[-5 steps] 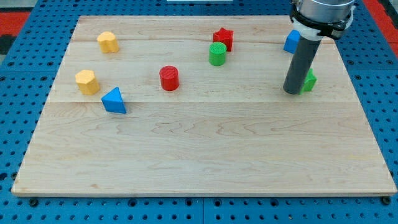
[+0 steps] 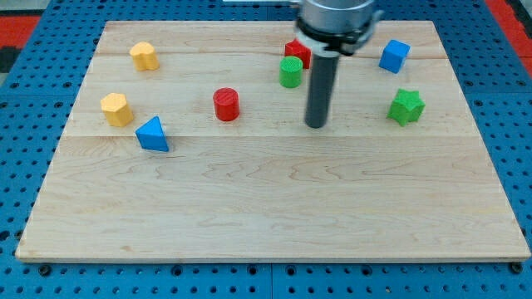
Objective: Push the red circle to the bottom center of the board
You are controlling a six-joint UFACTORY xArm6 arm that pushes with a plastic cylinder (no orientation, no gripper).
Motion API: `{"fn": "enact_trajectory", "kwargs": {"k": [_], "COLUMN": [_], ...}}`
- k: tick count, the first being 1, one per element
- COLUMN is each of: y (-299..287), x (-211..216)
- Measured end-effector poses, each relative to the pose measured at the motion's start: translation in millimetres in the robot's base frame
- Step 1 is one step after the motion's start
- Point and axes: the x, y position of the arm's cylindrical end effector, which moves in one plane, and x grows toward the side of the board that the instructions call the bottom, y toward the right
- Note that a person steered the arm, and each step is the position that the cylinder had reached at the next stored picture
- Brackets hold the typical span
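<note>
The red circle (image 2: pixel 226 104) stands on the wooden board (image 2: pixel 266 224), left of centre in the upper half. My tip (image 2: pixel 316 124) rests on the board to the right of the red circle, well apart from it. The tip is just below and right of the green circle (image 2: pixel 290 72). The red star (image 2: pixel 297 51) sits behind the green circle, partly hidden by the arm.
A green star (image 2: pixel 406 106) and a blue cube (image 2: pixel 394 56) lie at the view's right. Two yellow blocks (image 2: pixel 144 56) (image 2: pixel 116 109) and a blue triangle (image 2: pixel 153 134) lie at the view's left.
My tip has moved left from beside the green star to near the board's middle. The green star and blue cube now show fully. No block has moved.
</note>
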Motion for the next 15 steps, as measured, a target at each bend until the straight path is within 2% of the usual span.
{"fn": "enact_trajectory", "kwargs": {"k": [2, 3, 4, 9, 10, 12, 14, 15], "y": [-18, -57, -68, -53, -72, -123, -108, -127], "x": [-64, -64, -64, -47, -63, -63, 6, -2]}}
